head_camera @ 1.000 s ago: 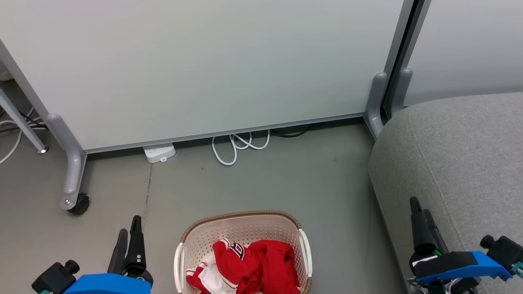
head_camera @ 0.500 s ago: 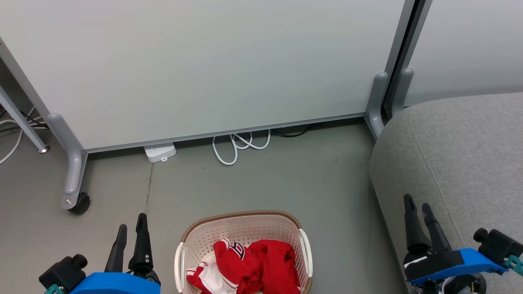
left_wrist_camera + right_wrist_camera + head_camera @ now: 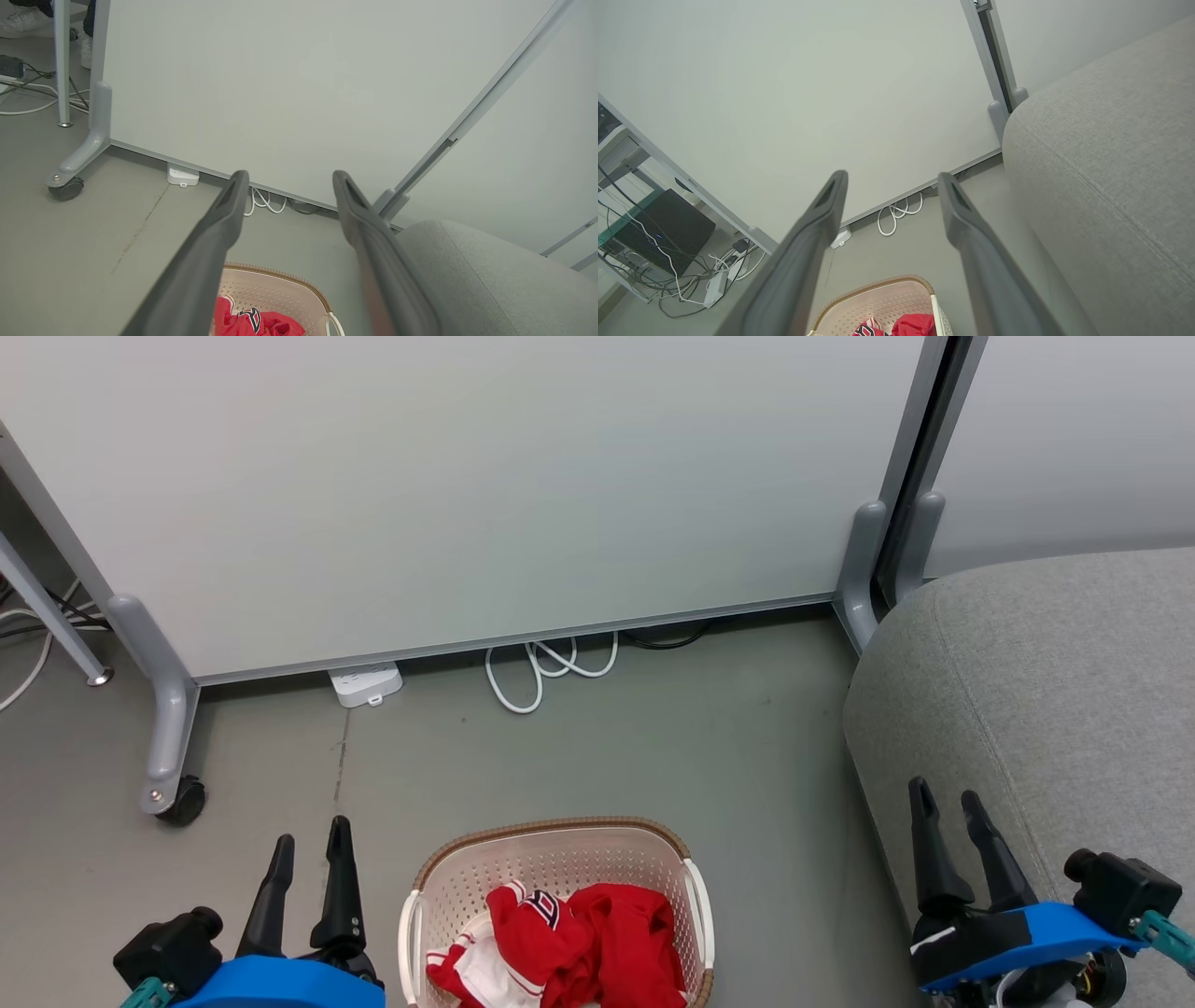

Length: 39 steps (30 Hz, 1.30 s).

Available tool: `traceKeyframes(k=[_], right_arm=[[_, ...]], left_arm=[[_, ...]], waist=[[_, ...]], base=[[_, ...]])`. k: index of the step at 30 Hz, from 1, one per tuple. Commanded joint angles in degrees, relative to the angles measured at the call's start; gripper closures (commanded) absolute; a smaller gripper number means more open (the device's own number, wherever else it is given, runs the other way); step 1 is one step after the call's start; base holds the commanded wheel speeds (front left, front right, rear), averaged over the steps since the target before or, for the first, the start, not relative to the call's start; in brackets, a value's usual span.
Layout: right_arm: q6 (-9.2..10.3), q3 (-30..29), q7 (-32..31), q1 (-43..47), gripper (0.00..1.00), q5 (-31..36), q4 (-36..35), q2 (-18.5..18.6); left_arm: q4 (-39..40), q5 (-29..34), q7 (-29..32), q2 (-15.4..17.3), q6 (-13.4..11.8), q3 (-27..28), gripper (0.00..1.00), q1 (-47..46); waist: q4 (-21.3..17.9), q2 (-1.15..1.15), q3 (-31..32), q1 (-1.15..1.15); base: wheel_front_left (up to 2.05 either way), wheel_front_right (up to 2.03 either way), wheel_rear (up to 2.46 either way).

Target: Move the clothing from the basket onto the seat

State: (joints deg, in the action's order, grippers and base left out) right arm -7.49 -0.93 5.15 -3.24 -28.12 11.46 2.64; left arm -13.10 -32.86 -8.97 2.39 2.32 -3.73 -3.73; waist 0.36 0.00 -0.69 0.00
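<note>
The red clothing (image 3: 574,943) lies bunched inside the cream basket (image 3: 551,831) on the floor, at the bottom centre of the head view; white striped trim shows at its left. The grey seat (image 3: 1055,691) fills the right side. My left gripper (image 3: 311,833) stands open left of the basket, fingers up, nothing between them. My right gripper (image 3: 945,794) is open over the seat's front edge, also holding nothing. In the left wrist view my left gripper (image 3: 289,177) is above the basket (image 3: 280,284) and clothing (image 3: 252,322). The right wrist view has the basket (image 3: 882,298), clothing (image 3: 915,324) and seat (image 3: 1111,163).
A white partition panel (image 3: 467,495) on grey legs with a caster (image 3: 182,801) stands behind the basket. A white power strip (image 3: 366,683) and coiled white cable (image 3: 546,665) lie at its foot. A person's shoes (image 3: 28,23) and loose cables (image 3: 691,275) sit beyond the partition.
Both grippers have rotated so their fingers now show side by side and apart. The left gripper shifted slightly right, the right gripper slightly left. Basket and clothing have not moved.
</note>
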Motion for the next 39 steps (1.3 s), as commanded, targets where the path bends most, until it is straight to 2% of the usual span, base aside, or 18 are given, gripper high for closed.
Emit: traceKeyframes(k=[1,20,39], right_arm=[[0.0,0.1,0.51,0.18,0.0,1.8,-0.81,0.29],[0.0,0.38,1.42,0.84,0.0,12.53,-1.93,0.33],[0.01,0.5,2.68,1.31,0.0,20.3,-2.41,0.35]], left_arm=[[0.54,1.54,-0.55,0.43,-0.34,-0.02,0.0,-0.87],[-0.49,10.11,-3.03,0.52,-1.3,-1.44,0.0,-0.55],[-2.42,15.63,-5.09,0.6,-1.74,-2.93,0.0,-0.86]], waist=[[0.02,0.0,0.03,0.0],[-0.06,0.0,0.22,0.0],[-0.13,0.0,0.49,0.0]], base=[[0.0,0.0,0.0],[0.0,0.0,0.0],[0.0,0.0,0.0]])
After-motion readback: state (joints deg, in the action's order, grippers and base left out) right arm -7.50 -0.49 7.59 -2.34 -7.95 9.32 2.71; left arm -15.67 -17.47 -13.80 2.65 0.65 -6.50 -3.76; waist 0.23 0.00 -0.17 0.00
